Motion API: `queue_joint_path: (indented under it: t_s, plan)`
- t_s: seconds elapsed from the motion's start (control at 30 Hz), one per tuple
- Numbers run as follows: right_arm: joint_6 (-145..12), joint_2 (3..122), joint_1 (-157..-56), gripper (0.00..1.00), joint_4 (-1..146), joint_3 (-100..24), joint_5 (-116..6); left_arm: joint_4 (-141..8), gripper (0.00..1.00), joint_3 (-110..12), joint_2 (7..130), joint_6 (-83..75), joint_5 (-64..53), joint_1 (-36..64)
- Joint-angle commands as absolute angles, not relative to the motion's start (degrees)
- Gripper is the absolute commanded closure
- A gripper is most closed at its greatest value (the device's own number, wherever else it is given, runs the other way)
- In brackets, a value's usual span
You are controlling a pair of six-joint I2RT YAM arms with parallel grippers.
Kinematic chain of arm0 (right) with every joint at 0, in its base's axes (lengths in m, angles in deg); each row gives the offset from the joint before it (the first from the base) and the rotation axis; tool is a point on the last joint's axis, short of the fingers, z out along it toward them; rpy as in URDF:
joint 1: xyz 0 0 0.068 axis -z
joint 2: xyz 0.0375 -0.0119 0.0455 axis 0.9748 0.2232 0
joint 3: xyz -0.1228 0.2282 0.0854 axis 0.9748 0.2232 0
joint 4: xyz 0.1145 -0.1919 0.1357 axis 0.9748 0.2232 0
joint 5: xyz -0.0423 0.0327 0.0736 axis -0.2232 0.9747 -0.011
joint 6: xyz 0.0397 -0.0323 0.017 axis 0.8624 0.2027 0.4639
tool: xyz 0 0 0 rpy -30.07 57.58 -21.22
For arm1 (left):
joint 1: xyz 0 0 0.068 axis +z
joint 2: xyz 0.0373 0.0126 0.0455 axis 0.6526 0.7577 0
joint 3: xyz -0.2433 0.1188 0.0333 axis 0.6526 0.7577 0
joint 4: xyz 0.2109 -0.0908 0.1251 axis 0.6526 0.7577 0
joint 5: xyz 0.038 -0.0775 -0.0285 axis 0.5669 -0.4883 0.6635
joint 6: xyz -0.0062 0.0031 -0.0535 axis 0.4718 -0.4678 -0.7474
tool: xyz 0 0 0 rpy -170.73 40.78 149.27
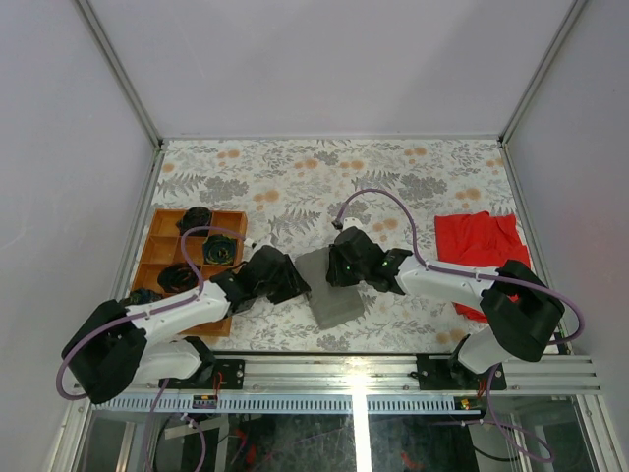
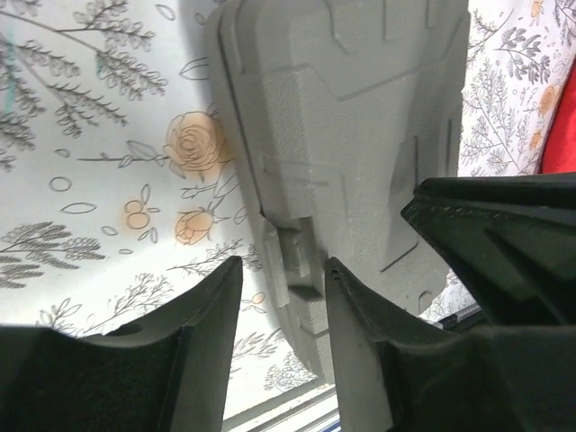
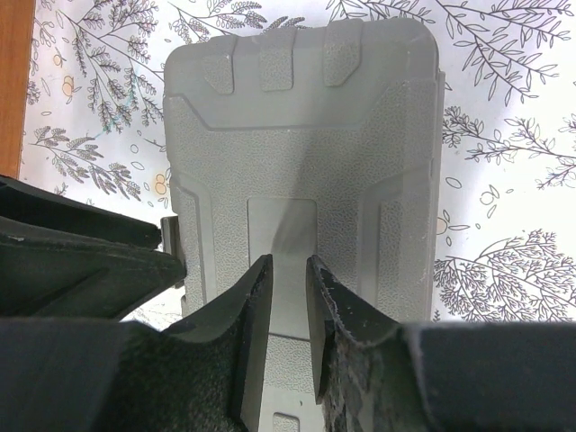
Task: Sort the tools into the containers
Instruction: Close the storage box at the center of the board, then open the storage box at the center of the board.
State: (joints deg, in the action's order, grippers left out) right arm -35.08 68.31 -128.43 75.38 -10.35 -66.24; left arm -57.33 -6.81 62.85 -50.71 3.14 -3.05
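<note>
Grey case shut; contents apparently hidden.

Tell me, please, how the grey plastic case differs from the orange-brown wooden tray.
The flat grey plastic case looks shut, showing only its moulded outer shell. The orange-brown wooden tray is open-topped, with dark objects in its compartments. The case lies centrally, near the table's front edge, while the tray sits by the left edge. Both rest flat on the floral tablecloth.

walls: plain white | table: floral-patterned cover | frame: aluminium rails | light: even, diffuse
</note>
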Motion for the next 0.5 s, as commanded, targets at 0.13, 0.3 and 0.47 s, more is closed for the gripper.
queue_joint_path:
  t_s: [0.13,0.3,0.47]
  plan:
    - [-36.29,69.26,-128.6,0.69,83.01,-8.78,-68.58,-55.58,0.56,-2.36,59.83,-50.14,4.62,-1.19]
    - [-36.88,69.73,-128.58,0.68,82.97,-9.32,-68.22,-59.93,0.58,1.08,58.33,-50.99,2.67,-0.41]
    - [-36.95,70.3,-128.58,0.68,82.37,-9.45,-67.29,-66.85,0.6,3.38,59.73,-52.19,-0.56,0.2]
